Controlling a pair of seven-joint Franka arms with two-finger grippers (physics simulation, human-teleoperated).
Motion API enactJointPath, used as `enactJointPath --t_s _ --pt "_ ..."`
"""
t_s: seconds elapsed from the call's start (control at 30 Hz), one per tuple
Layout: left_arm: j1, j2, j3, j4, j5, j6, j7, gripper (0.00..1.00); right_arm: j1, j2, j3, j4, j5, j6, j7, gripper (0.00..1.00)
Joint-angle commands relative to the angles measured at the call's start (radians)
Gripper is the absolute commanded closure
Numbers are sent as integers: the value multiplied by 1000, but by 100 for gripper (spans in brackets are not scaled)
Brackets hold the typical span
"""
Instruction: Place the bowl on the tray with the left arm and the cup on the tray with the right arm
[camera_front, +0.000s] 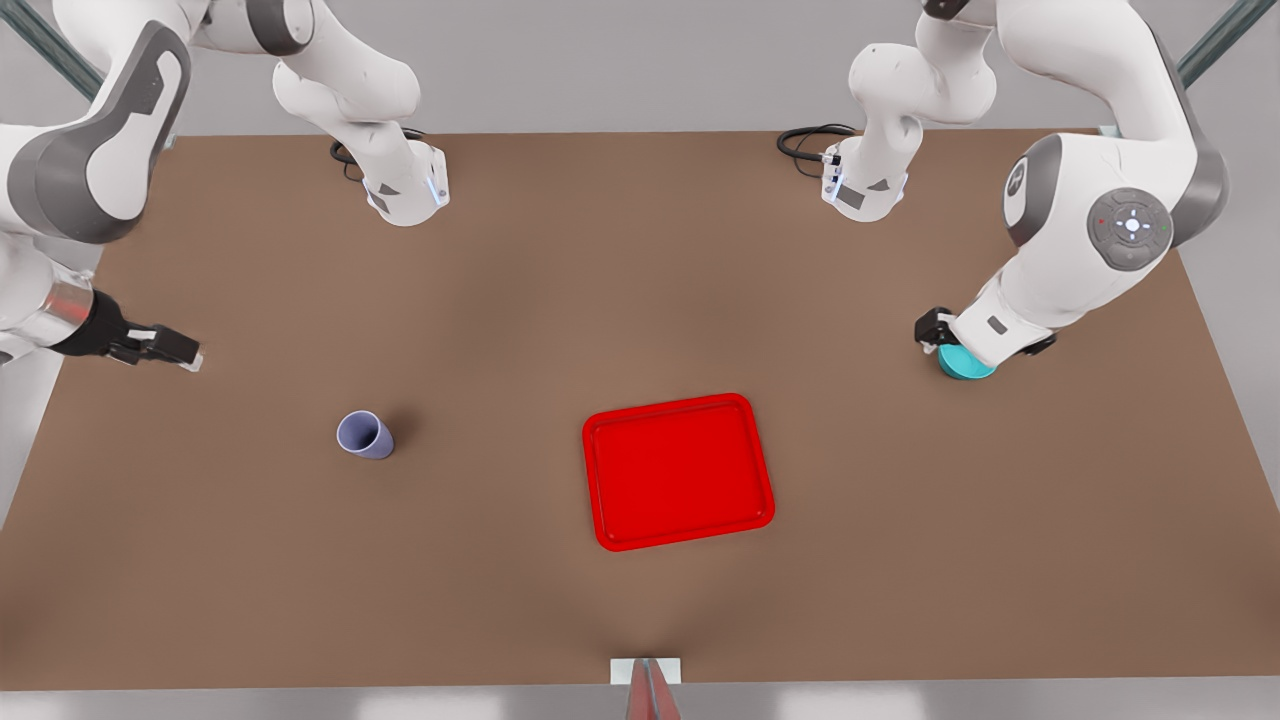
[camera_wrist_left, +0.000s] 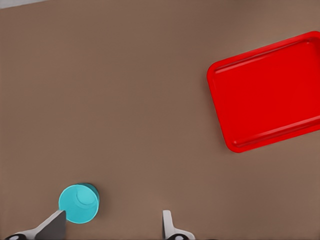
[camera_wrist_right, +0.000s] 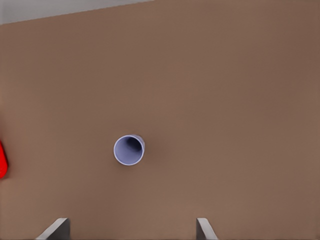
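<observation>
The teal bowl (camera_front: 966, 365) sits on the brown table at the front view's right, half hidden under my left gripper (camera_front: 943, 342). In the left wrist view the bowl (camera_wrist_left: 79, 203) lies just inside one finger (camera_wrist_left: 54, 226), off-centre in the open left gripper (camera_wrist_left: 112, 227). The lavender cup (camera_front: 365, 435) stands upright at the front view's left. My right gripper (camera_front: 185, 353) hovers apart from it, toward the table's left edge. The right wrist view has the cup (camera_wrist_right: 129, 149) ahead of the open right gripper (camera_wrist_right: 130, 229). The red tray (camera_front: 680, 470) (camera_wrist_left: 270, 90) lies bare between them; its edge (camera_wrist_right: 2, 160) shows too.
Both arm bases (camera_front: 405, 190) (camera_front: 865, 185) stand at the table's far edge with black cables beside them. A small grey and red mount (camera_front: 646, 682) sits at the near edge. Open brown tabletop (camera_front: 900, 520) surrounds the tray.
</observation>
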Motion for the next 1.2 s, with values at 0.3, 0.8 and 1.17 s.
enactJointPath --t_s 0.3,0.8,1.17 --pt "324 15 160 -626 -76 425 535 0 2 -6 -2 -70 -1 62 6 0" --pt "401 184 178 -816 -279 767 827 14 2 -81 0 -210 16 159 4 0" --pt "399 219 169 -805 -279 790 815 79 2 -82 0 -208 20 154 4 0"
